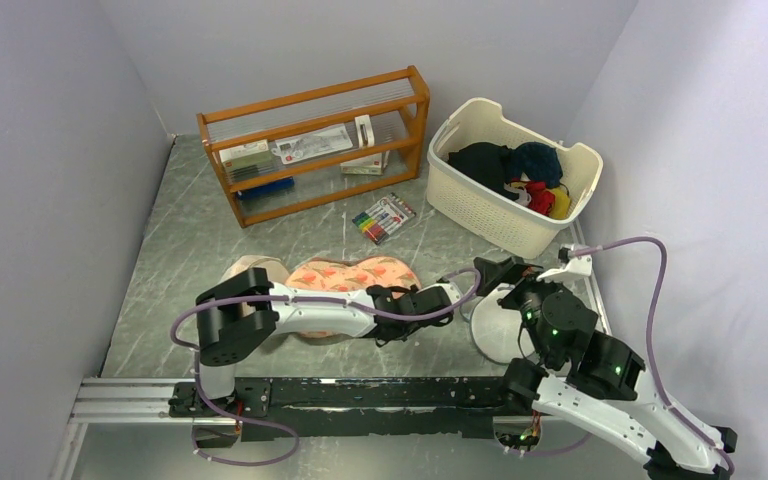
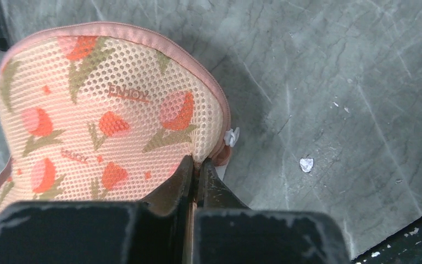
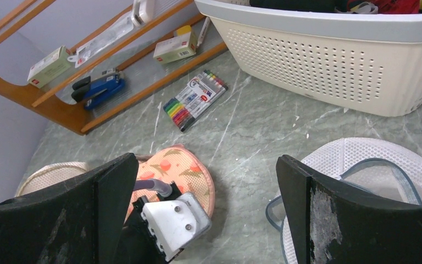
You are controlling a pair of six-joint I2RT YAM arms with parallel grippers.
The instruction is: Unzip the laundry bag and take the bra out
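Note:
The floral laundry bag (image 1: 345, 277) lies flat in the middle of the table and looks zipped shut. It also shows in the left wrist view (image 2: 104, 115) and the right wrist view (image 3: 184, 168). My left gripper (image 1: 390, 303) is shut on the bag's near right edge (image 2: 196, 162), just beside the white zip pull (image 2: 232, 136). My right gripper (image 1: 495, 275) is open and empty (image 3: 206, 165), held above the table to the right of the bag. The bra is hidden.
A beige domed pouch (image 1: 245, 270) lies against the bag's left end. A white mesh disc (image 1: 495, 330) lies under my right arm. A white basket (image 1: 515, 185) with dark and red clothes stands at the back right. A wooden rack (image 1: 310, 140) stands at the back, with a marker pack (image 1: 383, 218) before it.

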